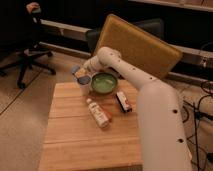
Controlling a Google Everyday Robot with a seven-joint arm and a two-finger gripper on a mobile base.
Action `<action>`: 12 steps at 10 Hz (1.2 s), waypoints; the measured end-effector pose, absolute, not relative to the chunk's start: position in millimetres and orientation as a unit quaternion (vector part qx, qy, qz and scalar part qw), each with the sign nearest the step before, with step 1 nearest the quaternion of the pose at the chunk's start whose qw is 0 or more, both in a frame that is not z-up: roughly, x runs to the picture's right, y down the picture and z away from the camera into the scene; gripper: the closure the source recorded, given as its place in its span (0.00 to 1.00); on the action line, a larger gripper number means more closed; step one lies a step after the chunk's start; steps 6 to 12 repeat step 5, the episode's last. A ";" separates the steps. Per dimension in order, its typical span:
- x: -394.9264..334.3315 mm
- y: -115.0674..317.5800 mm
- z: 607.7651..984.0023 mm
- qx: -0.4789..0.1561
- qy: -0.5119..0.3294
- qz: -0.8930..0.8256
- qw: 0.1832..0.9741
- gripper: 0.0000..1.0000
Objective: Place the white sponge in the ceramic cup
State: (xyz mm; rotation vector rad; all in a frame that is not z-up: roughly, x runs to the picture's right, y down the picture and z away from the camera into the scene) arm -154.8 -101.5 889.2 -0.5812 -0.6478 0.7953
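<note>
The ceramic cup [84,86] stands near the table's [70,145] far left edge. The gripper [79,71] hovers just above it, letting go of the white sponge [76,70].

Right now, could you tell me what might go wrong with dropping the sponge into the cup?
The claw hovers over the ceramic cup near the table's far left corner; a nudge could tip it off. The white sponge looks about cup-width, so it may perch on the rim. The green bowl sits close beside.

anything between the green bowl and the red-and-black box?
Nothing: in the camera view, bare table separates the green bowl from the red-and-black box. The gripper is over the ceramic cup.
</note>
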 end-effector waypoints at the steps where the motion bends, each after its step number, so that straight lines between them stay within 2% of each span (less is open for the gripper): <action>1: -154.8 -101.3 889.4 -0.274 -0.305 0.375 0.831 0.21; 12: -154.9 -100.7 890.0 -0.275 -0.305 0.375 0.831 0.20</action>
